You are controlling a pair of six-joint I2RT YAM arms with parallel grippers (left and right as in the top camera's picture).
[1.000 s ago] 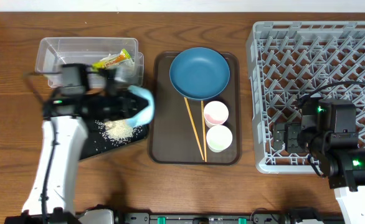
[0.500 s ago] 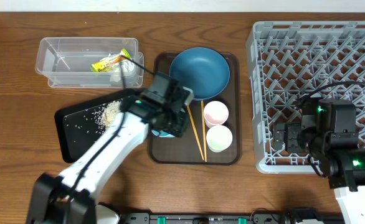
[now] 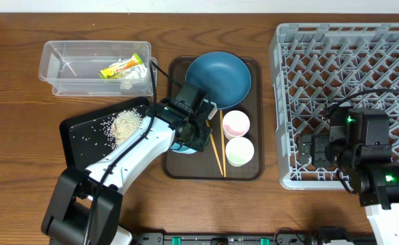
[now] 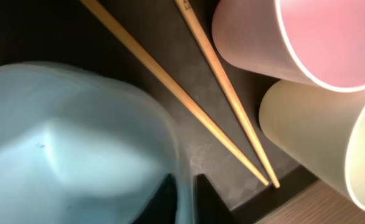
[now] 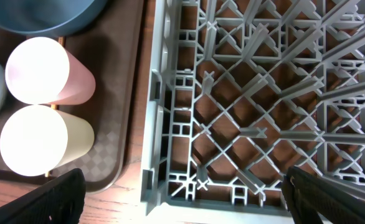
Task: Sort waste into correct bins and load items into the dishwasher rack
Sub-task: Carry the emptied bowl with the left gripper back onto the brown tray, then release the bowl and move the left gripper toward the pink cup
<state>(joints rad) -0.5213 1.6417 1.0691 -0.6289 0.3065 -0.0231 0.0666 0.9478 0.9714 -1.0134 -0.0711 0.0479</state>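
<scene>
Since the snack wrapper [image 3: 124, 67] and tissue [image 3: 131, 79] lie in the clear tub [image 3: 56, 68] and the rice [image 3: 124, 124] on the black tray [image 3: 77, 146], the waste looks sorted. On the brown serving tray [image 3: 244, 170], the fingers of the left gripper [image 4: 182, 199] straddle the light-blue bowl [image 4: 64, 155] at its rim, though I cannot tell whether they grip it, and the dark-blue bowl [image 3: 220, 78], chopsticks [image 3: 216, 150], pink cup [image 3: 235, 124] and pale green cup [image 3: 240, 151] wait there unloaded. Nothing sits in the dishwasher rack [image 3: 342, 61], over whose edge the right gripper [image 5: 189, 202] hangs wide open and empty.

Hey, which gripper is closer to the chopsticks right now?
Left. The left gripper is at the light-blue bowl right beside the chopsticks; the right gripper, open, hangs over the rack edge, farther off.
</scene>
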